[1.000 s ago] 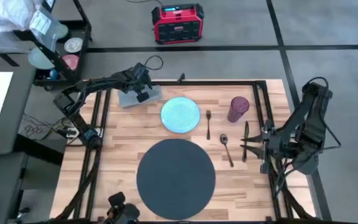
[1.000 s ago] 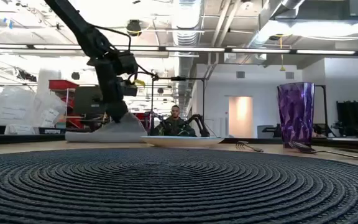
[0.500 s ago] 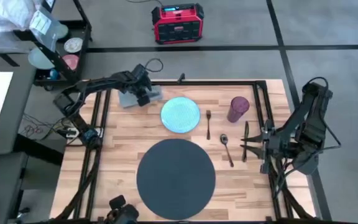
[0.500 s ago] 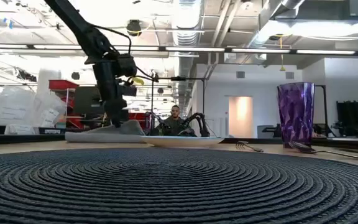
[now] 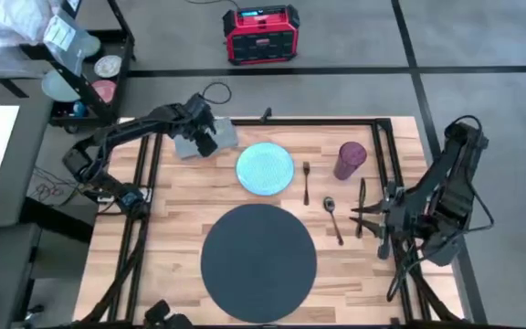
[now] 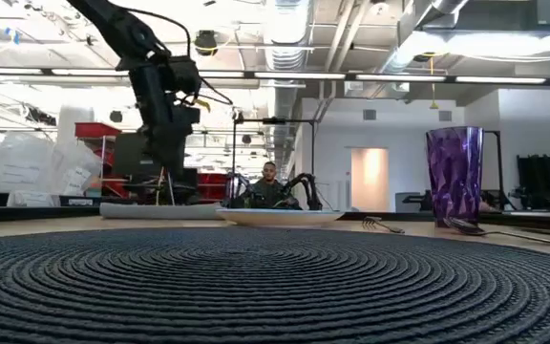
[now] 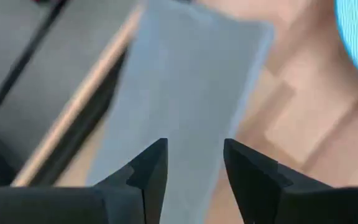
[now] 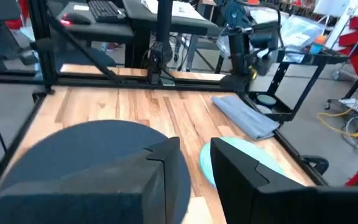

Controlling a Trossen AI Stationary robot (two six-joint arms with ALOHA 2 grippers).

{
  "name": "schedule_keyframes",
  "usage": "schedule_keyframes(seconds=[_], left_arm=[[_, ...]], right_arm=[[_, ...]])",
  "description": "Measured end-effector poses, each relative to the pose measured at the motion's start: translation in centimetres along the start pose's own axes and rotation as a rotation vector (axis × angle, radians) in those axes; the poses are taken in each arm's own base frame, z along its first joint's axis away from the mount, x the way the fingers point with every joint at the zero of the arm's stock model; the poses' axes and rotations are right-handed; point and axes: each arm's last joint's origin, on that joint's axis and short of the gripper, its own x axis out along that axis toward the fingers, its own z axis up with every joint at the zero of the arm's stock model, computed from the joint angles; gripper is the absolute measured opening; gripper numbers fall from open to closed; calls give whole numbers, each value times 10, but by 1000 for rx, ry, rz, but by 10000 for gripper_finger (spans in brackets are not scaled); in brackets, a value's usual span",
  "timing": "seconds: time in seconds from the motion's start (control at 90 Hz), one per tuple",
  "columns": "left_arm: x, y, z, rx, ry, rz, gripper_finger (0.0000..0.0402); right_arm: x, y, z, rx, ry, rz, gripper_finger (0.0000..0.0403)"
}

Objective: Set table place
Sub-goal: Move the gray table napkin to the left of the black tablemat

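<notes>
Left pincer (image 5: 205, 139) has lifted off the grey square napkin (image 5: 205, 140) since a second ago; the peak it had pulled up in the cloth is gone and the napkin lies flat at the far-left corner of the light wooden counter (image 5: 176, 196). Left pincer now hovers just above the napkin, fingers (image 7: 146, 177) parted a little, holding nothing. Right pincer (image 5: 365, 216) has shifted slightly at the counter's right edge; fingers apart, empty.

Teal round plate (image 5: 265, 168) sits just beside the napkin, on the side away from the left arm's base; nothing on it. Purple faceted cup (image 5: 350, 159) stands upright, far from the left pincer; contents cannot be told. Big dark grey round woven mat (image 5: 257, 260) is bare. Metal fork (image 5: 306, 181), spoon (image 5: 332, 217) and knife (image 5: 362, 205) lie between plate and right pincer.
</notes>
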Motion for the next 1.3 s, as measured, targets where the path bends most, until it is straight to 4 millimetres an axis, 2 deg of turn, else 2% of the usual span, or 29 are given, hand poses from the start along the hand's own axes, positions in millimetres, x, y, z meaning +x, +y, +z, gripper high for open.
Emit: schedule_keyframes(seconds=[0.522, 0.667, 0.833, 0.911, 1.044, 1.178, 1.244, 1.3], left_arm=[[58, -8, -1, 7, 169, -25, 127], [53, -17, -3, 31, 190, -73, 127], [34, -37, -12, 70, 254, -198, 127], [25, -43, -11, 123, 222, -222, 127], [17, -35, 5, 109, 40, -37, 127], [23, -23, 14, 83, -42, 2, 121], [28, -20, 13, 79, -19, 31, 100], [29, -19, 12, 83, -8, 45, 66]], right_arm=[[1, -1, 3, 23, -9, -2, 77], [1, -1, 3, 26, -9, -1, 77], [1, -1, 2, 25, -8, -1, 77], [1, -1, 2, 21, -7, -2, 77], [1, -1, 2, 13, -5, -4, 77], [1, -1, 2, 15, -5, -3, 77], [1, -1, 2, 17, -6, -3, 77], [1, -1, 2, 17, -6, -3, 77]])
